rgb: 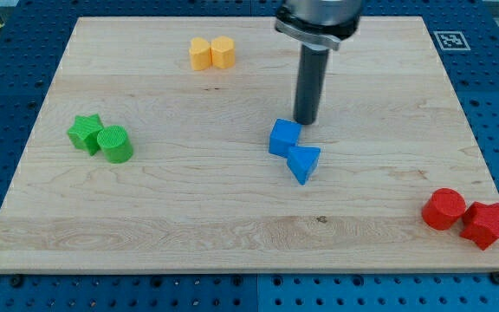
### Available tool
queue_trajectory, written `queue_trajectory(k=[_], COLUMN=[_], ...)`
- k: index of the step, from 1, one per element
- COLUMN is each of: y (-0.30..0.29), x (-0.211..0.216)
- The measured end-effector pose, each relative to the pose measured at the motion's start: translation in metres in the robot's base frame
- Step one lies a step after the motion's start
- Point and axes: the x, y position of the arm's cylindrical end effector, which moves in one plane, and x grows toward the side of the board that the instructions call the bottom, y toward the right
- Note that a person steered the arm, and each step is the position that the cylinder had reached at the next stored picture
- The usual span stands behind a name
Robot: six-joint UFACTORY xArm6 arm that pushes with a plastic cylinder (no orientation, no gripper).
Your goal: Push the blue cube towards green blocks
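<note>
Near the middle of the wooden bench (232,225), my tip (307,122) stands just above and to the right of the blue cube (283,137), at or almost at its upper right corner; contact cannot be confirmed. The arm carries no pincer, only the dark rod, so there is nothing to spread or press together. Eight blocks lie on the board, in four pairs of two. The blue cube touches a blue triangular block (304,162) at its lower right. Well apart, toward the view's left, a green star-shaped block (85,133) sits against a green cylinder (115,144). Near the view's top, two yellow-orange blocks (211,53) rest side by side, their shapes hard to make out. At the view's lower right corner, a red cylinder (443,209) adjoins a red star-like block (486,224). A black-and-white square marker (451,40) lies just off the board's upper right corner; no readable writing shows.
</note>
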Motion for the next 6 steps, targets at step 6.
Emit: queue_trajectory(k=[6], y=[-0.113], x=[0.033])
